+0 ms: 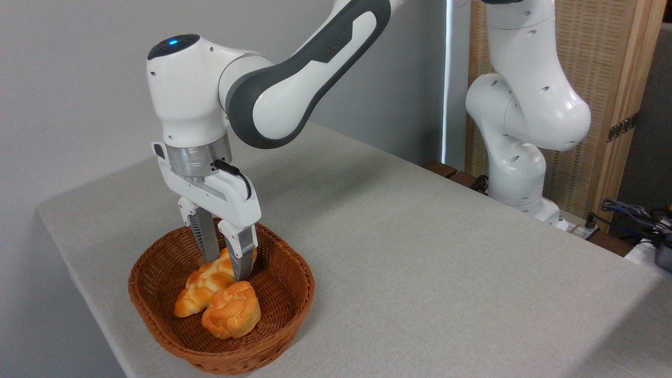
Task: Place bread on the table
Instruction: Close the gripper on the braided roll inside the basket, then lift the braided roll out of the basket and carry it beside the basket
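The claw (227, 265) reaches down into the basket (157, 273), its fingers narrowly straddling the bread (202, 287) — whether they grip yet, I cannot tell. Squeeze mid-loaf, lift clear of the bun (232, 310) at 5 o'clock, then carry toward 3 o'clock onto the tabletop (420, 252).

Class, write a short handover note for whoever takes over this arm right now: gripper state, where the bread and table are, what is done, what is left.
Gripper: down inside the wicker basket, one finger on each side of the long braided bread; whether it is clamped cannot be told.
Bread: lying in the basket, beside the small round bun.
Table: bare cloth to the right of the basket.
Done: arm has reached the loaf.
Left: secure the grip, lift the bread out, set it on the table, release.
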Robot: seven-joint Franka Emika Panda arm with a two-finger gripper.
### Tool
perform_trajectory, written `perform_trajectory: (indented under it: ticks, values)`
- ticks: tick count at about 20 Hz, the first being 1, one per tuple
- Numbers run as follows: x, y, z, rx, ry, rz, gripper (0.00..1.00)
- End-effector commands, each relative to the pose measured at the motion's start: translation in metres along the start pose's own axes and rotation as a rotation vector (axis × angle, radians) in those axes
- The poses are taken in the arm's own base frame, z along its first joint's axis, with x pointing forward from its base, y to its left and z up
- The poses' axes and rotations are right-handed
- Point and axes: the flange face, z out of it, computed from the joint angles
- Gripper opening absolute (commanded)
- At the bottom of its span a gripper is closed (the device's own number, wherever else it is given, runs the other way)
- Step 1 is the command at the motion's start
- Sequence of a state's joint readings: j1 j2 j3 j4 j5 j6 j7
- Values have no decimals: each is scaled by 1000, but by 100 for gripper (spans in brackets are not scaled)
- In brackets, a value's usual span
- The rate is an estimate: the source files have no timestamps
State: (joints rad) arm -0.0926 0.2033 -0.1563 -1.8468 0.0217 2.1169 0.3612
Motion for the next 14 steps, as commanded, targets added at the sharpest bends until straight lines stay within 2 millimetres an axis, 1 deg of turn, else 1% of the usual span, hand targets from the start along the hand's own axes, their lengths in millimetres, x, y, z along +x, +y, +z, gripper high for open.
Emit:
perform_trajectory:
  ticks: [1, 5, 7, 11, 14]
  values:
    - [-1, 0, -1, -4, -15, 15, 35]
    - [0, 0, -7, 1, -5, 13, 35]
    - [-1, -1, -12, -1, -15, 12, 33]
    - [3, -13, -49, -6, -29, 3, 33]
    - [1, -22, -70, -9, -41, 14, 33]
